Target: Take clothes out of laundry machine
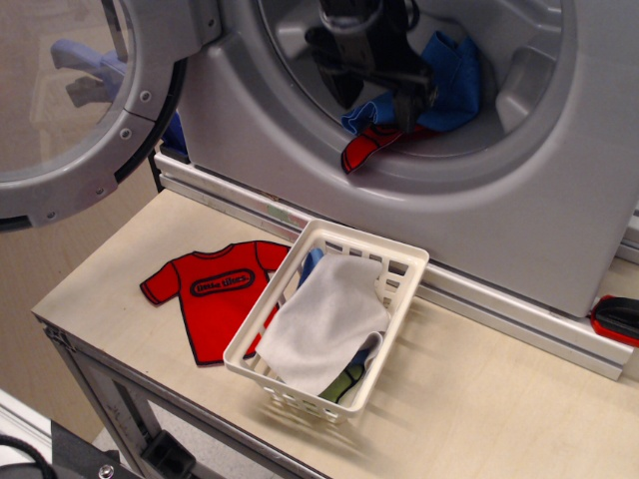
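Note:
The grey laundry machine (519, 220) stands at the back with its round door (150, 110) swung open to the left. In the drum lie a bright blue cloth (454, 75) and a small red garment with black edging (364, 148) at the mouth's lower lip. My black gripper (377, 100) reaches inside the drum, just above the clothes. Its jaws look open, one on each side of a fold of the blue cloth. The gripper's body hides part of the cloth.
A white slotted basket (399, 299) sits on the wooden table below the drum, holding a white cloth (324, 324). A flat red T-shirt (215, 289) lies left of it. A red and black object (617, 317) sits at the right edge.

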### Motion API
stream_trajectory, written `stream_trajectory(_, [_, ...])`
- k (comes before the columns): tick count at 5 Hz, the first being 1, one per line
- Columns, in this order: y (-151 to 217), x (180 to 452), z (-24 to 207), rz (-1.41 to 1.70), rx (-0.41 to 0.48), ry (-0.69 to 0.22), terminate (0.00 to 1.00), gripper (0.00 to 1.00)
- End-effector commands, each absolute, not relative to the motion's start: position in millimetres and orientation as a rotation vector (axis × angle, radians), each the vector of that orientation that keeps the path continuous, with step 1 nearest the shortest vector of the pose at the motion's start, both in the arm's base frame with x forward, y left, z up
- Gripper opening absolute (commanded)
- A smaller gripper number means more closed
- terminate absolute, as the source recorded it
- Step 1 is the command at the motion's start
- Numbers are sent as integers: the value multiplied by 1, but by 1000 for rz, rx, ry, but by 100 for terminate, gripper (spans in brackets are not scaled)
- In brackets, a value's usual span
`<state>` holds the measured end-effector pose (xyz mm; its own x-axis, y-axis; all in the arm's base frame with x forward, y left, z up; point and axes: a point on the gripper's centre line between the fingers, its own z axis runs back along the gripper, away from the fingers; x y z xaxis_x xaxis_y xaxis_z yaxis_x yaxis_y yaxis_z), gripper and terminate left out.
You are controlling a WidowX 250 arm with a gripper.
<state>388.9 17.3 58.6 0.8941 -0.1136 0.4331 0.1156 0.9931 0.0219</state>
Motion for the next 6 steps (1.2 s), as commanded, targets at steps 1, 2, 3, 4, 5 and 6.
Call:
stream_trajectory(1, [16,396,66,-138,-7,-402,0,100])
stream_trajectory(2, [21,398,60,-83,-22,-333,0,100])
stream_trajectory(3, [26,406,55,-33,-25,-337,0,100])
stream_trajectory(4, [25,408,55,-19,-26,-340,0,100])
stream_trajectory(5, [27,406,54,3,-47,-332,0,0])
stream_trajectory(6, [33,399,49,-8,-34,-307,0,0])
